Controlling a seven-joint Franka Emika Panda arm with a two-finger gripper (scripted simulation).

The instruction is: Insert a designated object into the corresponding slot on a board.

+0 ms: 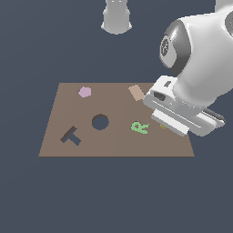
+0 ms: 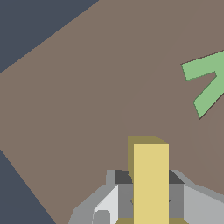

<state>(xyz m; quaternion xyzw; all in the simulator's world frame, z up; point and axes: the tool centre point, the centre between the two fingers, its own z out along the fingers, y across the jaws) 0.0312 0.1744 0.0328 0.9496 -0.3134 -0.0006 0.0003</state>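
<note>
The gripper (image 2: 151,192) is clamped on the yellow T (image 2: 151,183), low over the board (image 1: 118,145) beside the green R (image 1: 140,127); the T slot (image 1: 71,135) lies well apart, past the round hole (image 1: 100,122)

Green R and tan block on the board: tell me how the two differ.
Colour: the green R is bright green, the tan block pale brown, close to the board's own shade.
Shape: the green R is a letter with legs, the tan block a plain rectangle.
Place: in the exterior view the tan block sits near the board's far edge, the green R nearer the camera, close to the gripper.
Both lie flat on the board, ungripped.
</note>
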